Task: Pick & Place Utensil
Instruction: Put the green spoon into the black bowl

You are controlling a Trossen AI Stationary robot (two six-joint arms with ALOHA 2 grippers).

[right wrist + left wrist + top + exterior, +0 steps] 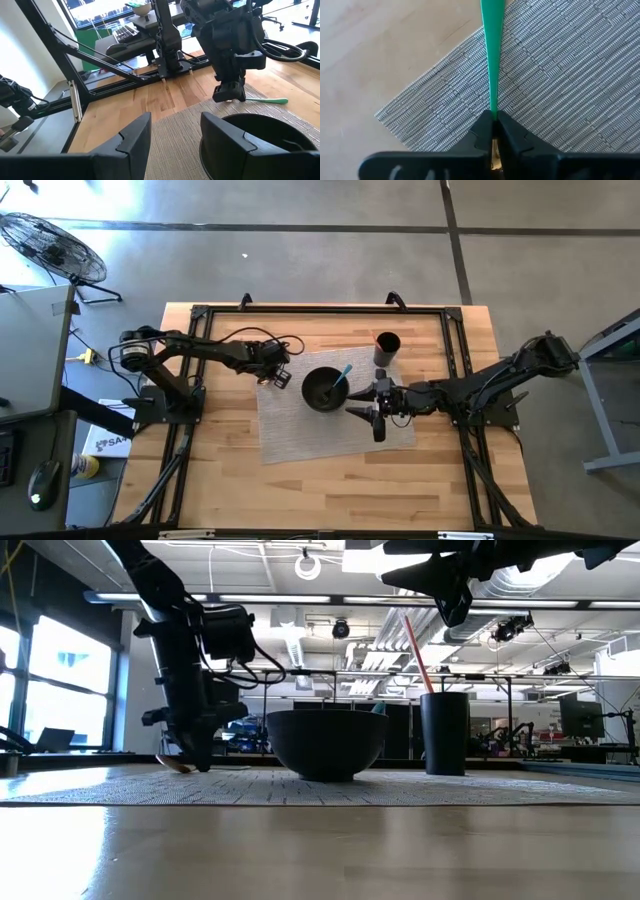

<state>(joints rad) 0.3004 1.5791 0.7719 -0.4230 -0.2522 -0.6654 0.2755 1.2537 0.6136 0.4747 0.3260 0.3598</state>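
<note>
The left end effector [493, 131], left of centre in the high view, is closed on the middle of a green utensil [490, 60] that lies flat on the grey woven placemat [570, 65] near its upper-left corner, so the step in hand looks like the pick. The handle is pinched but not lifted off the mat. The next move probably calls for a straight lift, then a carry toward the black bowl [324, 389] or the dark cup [387, 345]; which is the target cannot be told. The right end effector [172, 132] hovers open beside the bowl, waiting.
</note>
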